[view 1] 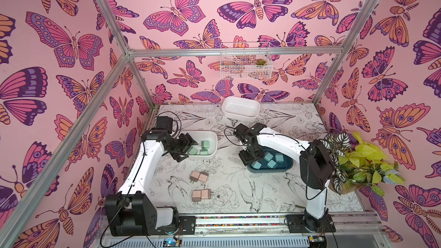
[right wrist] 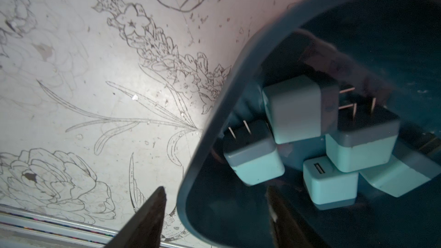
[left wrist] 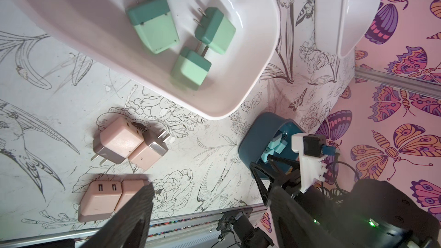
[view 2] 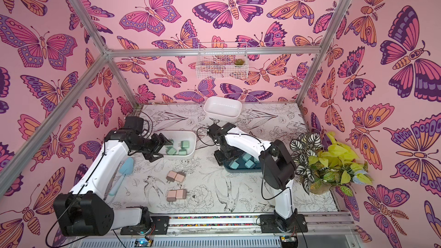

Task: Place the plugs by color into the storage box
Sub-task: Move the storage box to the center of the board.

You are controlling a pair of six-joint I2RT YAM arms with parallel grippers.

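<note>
Right gripper (right wrist: 216,188): I see the jaws spread with nothing pinched. They straddle the rim of the teal box (right wrist: 214,127), one finger outside over the table and one inside. I cannot tell whether either one touches the rim.
Blue plugs (right wrist: 298,108): five are heaped in that box just beyond the gripper, some lying on others with prongs pointing different ways.
Left gripper (left wrist: 202,177): the jaws are spread and hold nothing. In both top views it hangs at the left end of the white box (view 1: 212,139).
Green plugs (left wrist: 214,29): I count four inside the white box, close together.
Pink plugs (view 1: 199,176): there are four on the table (view 1: 238,187), lying as two touching pairs. One pair is nearer the boxes and the other (view 1: 201,194) is nearer the arm bases.
Second white box (view 1: 241,109): it sits at the back of the table, well apart from both grippers.
Trowel (view 2: 121,175): light blue, it lies beside the left arm.
Plant (view 1: 358,163): it stands at the right edge of the table.
</note>
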